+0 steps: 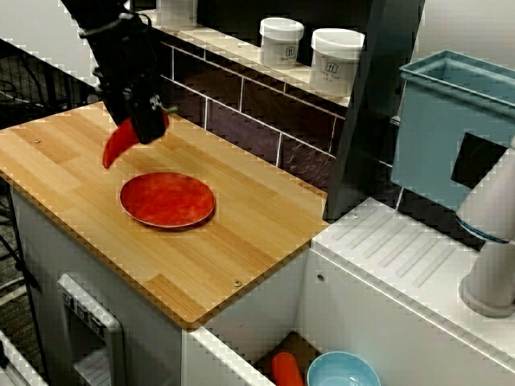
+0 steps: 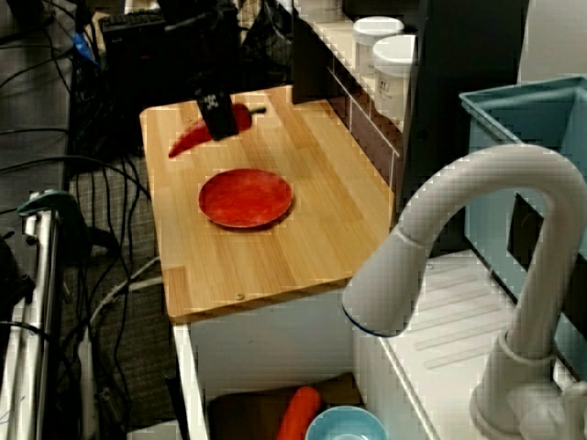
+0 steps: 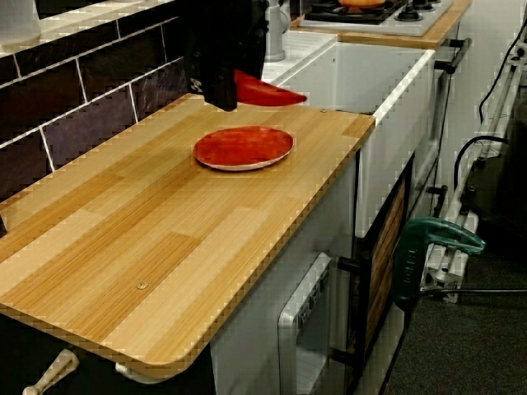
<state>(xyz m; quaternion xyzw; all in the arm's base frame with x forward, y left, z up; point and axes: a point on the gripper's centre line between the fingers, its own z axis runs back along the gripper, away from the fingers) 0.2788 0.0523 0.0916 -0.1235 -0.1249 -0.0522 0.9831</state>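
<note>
Red pepper (image 1: 121, 145) is clamped at its thick stem end between my fingers, my gripper (image 1: 149, 127) closed tight on it. The pointed tip slants downward, and in the view along the counter the whole body hangs clear of the wood. It sits just beyond the red plate (image 1: 166, 200), apart from the plate's rim. Around the plate: wooden counter (image 1: 241, 241) underneath, white jars (image 1: 282, 40) on the ledge behind, white faucet (image 2: 477, 211) well off past the counter's end, and blue bowl (image 1: 344, 371) low down beyond that same end.
</note>
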